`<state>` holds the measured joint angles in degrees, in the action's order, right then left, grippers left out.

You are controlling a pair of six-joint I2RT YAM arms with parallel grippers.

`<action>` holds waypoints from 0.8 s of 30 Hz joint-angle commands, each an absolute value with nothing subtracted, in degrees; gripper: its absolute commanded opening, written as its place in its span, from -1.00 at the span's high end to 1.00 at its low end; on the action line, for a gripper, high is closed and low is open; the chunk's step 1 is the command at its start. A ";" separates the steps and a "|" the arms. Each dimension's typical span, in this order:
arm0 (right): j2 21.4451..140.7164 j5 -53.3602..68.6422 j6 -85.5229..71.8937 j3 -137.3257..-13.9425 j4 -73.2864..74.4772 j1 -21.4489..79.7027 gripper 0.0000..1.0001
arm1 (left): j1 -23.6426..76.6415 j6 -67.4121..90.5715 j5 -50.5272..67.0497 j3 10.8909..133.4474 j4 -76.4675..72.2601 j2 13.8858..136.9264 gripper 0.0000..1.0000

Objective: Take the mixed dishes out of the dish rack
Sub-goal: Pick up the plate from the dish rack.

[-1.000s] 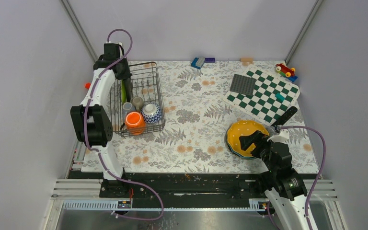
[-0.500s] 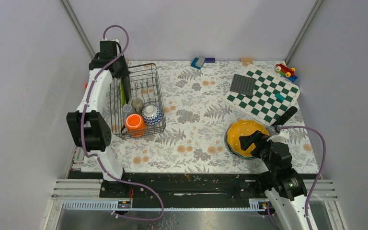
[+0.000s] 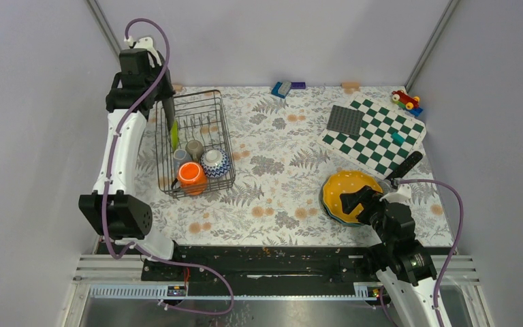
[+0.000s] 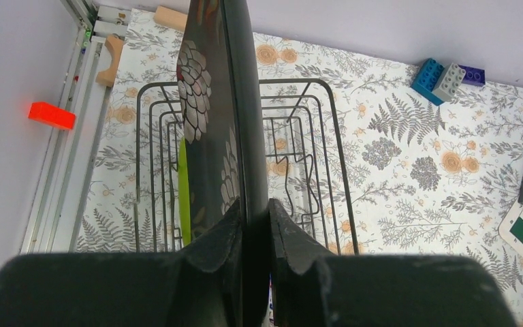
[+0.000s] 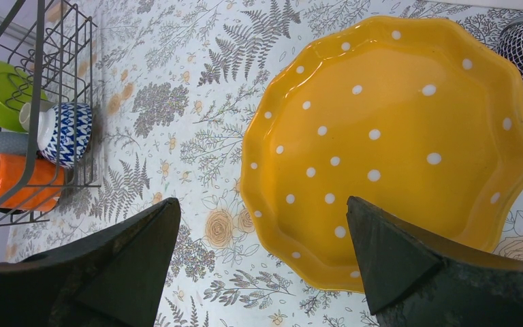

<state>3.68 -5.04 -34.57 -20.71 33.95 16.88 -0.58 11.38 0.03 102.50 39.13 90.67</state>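
The dish rack (image 3: 212, 112) stands at the table's left. My left gripper (image 3: 165, 102) is shut on the rim of the black floral square plate (image 3: 169, 116) and holds it on edge above the rack's back left. In the left wrist view the plate (image 4: 218, 102) rises from my gripper (image 4: 257, 218) over the rack (image 4: 334, 136). A lime-green plate (image 3: 174, 135), a grey cup (image 3: 181, 157), an orange mug (image 3: 191, 174) and a patterned bowl (image 3: 214, 162) sit in the rack. My right gripper (image 3: 357, 203) is open just above the yellow dotted plate (image 3: 347, 187), empty (image 5: 262, 231).
The yellow plate (image 5: 395, 143) lies on a stack of plates at the front right. A green-white chequered board (image 3: 374, 136) carries a dark studded square (image 3: 345, 120). A black-handled mesh tool (image 3: 405, 165) lies beside the stack. Toy blocks (image 3: 282, 88) and a toy car (image 3: 405, 99) lie along the back edge.
My left arm has risen and drawn the black floral plate up out of the rack. The right arm has not moved.
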 commanded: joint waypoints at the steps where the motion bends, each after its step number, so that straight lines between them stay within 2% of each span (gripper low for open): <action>1: 2.91 -5.96 -34.12 -21.18 32.78 16.88 -0.99 | -0.67 9.62 1.37 102.80 29.64 85.28 1.00; 7: 2.61 -6.32 -34.27 -21.14 32.87 16.88 -0.99 | -0.29 6.53 3.58 102.00 29.45 82.27 1.00; 16: 2.71 -6.52 -34.15 -21.60 32.79 16.88 -0.99 | 12.54 -4.37 0.26 100.66 26.83 77.63 1.00; 21: 3.34 -6.75 -36.26 -23.56 33.69 16.87 -0.99 | 27.44 -22.02 -8.64 88.53 14.86 70.99 1.00; 24: 4.93 -5.51 -39.19 -25.06 33.66 16.87 -0.99 | 35.71 -35.02 -7.71 76.71 4.92 64.90 1.00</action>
<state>3.33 -5.48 -35.81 -21.19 34.37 16.88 27.40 -14.46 -4.75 86.11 27.68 73.71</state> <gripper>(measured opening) 0.993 0.133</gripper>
